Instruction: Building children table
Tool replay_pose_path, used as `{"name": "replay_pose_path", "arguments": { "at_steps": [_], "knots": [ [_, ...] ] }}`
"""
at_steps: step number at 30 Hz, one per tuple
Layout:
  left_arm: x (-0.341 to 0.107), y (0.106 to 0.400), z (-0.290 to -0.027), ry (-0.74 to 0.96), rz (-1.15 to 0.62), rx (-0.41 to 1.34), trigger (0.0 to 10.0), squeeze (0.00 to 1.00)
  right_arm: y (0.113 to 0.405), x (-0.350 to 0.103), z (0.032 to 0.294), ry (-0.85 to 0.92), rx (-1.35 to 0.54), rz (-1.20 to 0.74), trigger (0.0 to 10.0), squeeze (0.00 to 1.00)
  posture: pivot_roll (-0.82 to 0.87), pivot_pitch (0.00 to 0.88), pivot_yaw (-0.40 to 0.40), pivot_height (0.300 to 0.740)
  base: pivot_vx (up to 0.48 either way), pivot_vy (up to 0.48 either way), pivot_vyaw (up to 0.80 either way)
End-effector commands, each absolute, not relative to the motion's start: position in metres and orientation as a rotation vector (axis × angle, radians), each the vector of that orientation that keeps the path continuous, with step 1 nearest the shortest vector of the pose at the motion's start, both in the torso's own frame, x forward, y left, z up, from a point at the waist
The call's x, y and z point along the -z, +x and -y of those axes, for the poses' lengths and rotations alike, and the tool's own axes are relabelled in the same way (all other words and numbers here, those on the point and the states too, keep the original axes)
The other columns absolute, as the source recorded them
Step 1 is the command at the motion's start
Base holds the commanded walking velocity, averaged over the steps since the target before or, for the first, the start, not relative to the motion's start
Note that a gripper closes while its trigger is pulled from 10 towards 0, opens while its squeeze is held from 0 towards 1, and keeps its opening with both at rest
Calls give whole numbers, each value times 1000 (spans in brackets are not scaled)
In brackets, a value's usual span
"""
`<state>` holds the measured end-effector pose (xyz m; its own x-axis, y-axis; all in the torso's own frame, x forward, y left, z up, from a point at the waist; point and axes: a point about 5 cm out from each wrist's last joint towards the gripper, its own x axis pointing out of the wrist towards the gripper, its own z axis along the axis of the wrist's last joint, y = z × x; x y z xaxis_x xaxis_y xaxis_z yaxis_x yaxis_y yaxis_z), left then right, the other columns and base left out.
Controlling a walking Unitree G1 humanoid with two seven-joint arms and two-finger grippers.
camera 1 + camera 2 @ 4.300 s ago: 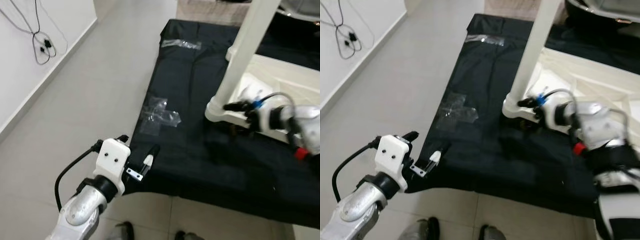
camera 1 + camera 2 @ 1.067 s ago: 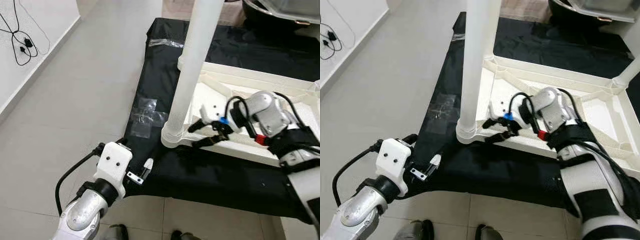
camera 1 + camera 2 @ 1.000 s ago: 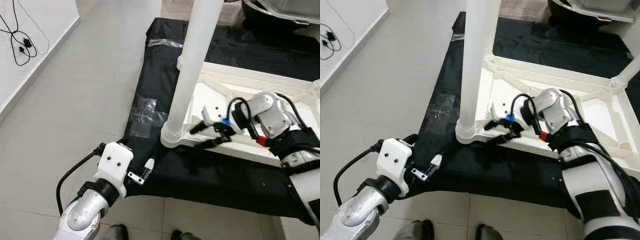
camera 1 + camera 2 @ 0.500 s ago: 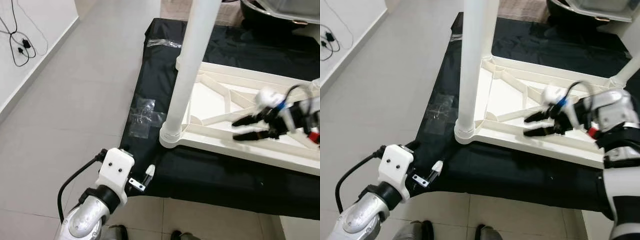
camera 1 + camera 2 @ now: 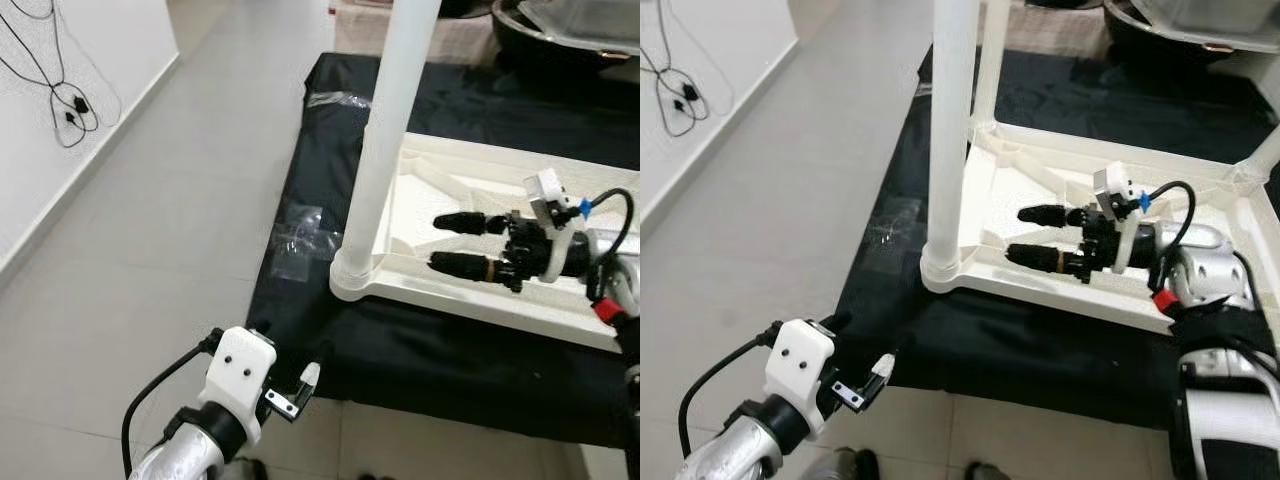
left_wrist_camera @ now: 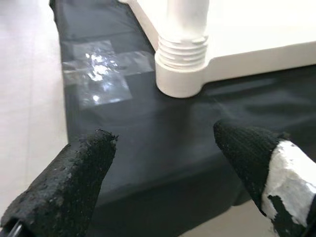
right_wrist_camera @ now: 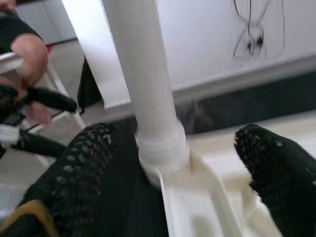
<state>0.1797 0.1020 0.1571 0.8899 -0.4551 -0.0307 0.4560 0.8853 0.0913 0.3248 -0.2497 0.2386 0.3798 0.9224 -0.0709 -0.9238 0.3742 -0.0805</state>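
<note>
Left eye view — right end effector (image 5: 445, 241) fingers apart over upturned table (image 5: 480, 300), left end effector (image 6: 168, 168) apart.

Black cloth (image 5: 420, 360) spread on work table (image 5: 170, 230); upturned white table (image 5: 480, 290) at 3 o'clock, clear tape (image 5: 297, 243) at 9 o'clock.

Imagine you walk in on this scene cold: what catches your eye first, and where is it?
An upturned white table top lies on a black cloth spread over a work table, with one tall white leg rising from its near left corner. The right gripper hovers open over the top's ribbed underside, pointing at that leg. The left gripper hangs open at the cloth's near edge.
</note>
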Motion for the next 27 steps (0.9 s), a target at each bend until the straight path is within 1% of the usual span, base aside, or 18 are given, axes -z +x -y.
{"name": "replay_pose_path", "arguments": {
  "at_steps": [1,4,5,12,16,22,23,27],
  "knots": [
    [-151,179,-101,96,-27,478,10000,0,322,-240,239,-105,-1180,34,10000,1000,131,111,-29,740,0,0,0],
    [-151,179,-101,96,-27,478,10000,0,322,-240,239,-105,-1180,34,10000,1000,131,111,-29,740,0,0,0],
    [-150,179,-100,97,-29,481,10000,0,322,-240,233,-112,-1184,51,10000,0,128,106,-27,740,0,0,0],
    [-147,179,-98,93,-32,483,10000,0,322,-241,219,-91,-1224,76,10000,0,133,105,-40,740,0,0,0],
    [-150,180,-96,93,-13,484,10000,0,322,-238,209,-56,-1200,86,10000,0,132,110,-43,740,0,0,0],
    [-152,181,-95,91,-4,488,10000,0,322,-236,202,-42,-1183,94,10000,0,129,112,-38,740,0,0,0],
    [-152,181,-94,90,0,491,10000,0,324,-235,195,-37,-1170,99,10000,0,128,116,-41,740,0,0,0],
    [-153,181,-93,88,6,494,10000,0,327,-232,188,-34,-1155,101,10000,0,131,119,-43,740,0,0,0]
  ]
}}
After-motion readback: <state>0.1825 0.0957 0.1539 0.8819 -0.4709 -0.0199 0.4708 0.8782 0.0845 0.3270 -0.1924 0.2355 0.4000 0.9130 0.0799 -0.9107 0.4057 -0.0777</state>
